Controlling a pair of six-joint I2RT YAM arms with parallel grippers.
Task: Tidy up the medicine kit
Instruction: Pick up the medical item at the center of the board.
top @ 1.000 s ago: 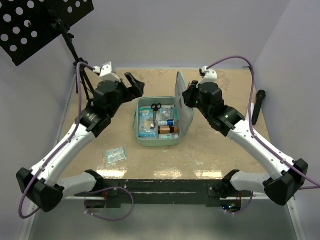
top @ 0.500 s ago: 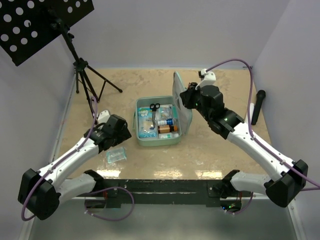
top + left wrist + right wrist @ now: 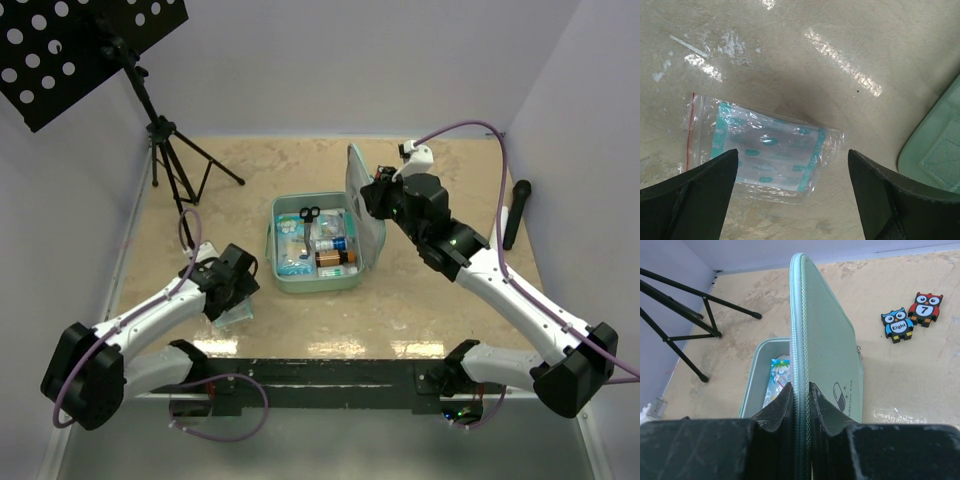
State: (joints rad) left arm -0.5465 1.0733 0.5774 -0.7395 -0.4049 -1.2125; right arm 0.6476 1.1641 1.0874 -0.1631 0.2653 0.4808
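Note:
The mint-green medicine kit (image 3: 285, 275) lies open mid-table, with scissors, bottles and packets inside. Its lid (image 3: 362, 205) stands upright on the right. My right gripper (image 3: 370, 195) is shut on the lid's zip edge; in the right wrist view its fingers (image 3: 785, 402) clamp the lid (image 3: 830, 340) from both sides, and the tray (image 3: 754, 382) shows to the left. My left gripper (image 3: 232, 298) hovers open, low over a clear zip bag of teal-printed plasters (image 3: 765, 152) on the table, left of the kit. The bag lies between the left gripper's (image 3: 792, 195) spread fingers, untouched.
A black music stand (image 3: 85, 45) on a tripod (image 3: 180, 165) fills the back left. A black stick-like object (image 3: 512, 212) lies by the right wall. Two owl number tiles (image 3: 899, 325) (image 3: 925, 307) lie beyond the lid. The kit's corner (image 3: 935, 150) is close on the left gripper's right.
My left arm has swung from the back, beside the kit, toward the near left and dropped over the bag. The right gripper keeps its hold on the lid.

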